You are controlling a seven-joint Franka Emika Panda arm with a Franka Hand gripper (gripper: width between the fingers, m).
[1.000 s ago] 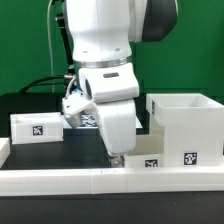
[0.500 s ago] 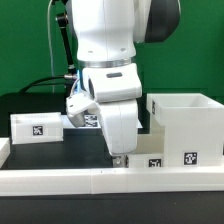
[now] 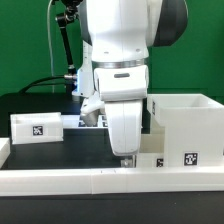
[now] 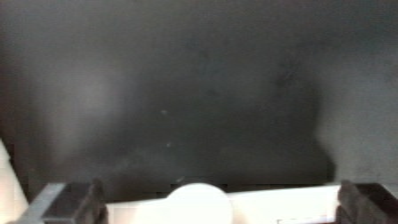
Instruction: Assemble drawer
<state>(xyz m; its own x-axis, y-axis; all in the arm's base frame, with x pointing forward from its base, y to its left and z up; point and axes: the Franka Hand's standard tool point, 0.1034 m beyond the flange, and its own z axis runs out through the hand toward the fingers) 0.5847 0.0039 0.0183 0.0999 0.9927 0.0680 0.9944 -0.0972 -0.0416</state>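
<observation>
White knobbed tray (image 4: 169,210) lies between the spread fingers (image 4: 63,203) of the gripper (image 3: 125,152), knob (image 4: 198,192) centred in the gap, with the casing (image 3: 180,130) near on the exterior view's right

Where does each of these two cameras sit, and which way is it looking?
Exterior view: off the arm, above the height of the casing, looking slightly down across the long white rail at the casing and a tray; the arm and its tool show.
Wrist view: on the wrist, looking along the tool at the dark table; both fingertips show, wide apart, a knobbed white part between them.
Shared: the tool and the table.
</observation>
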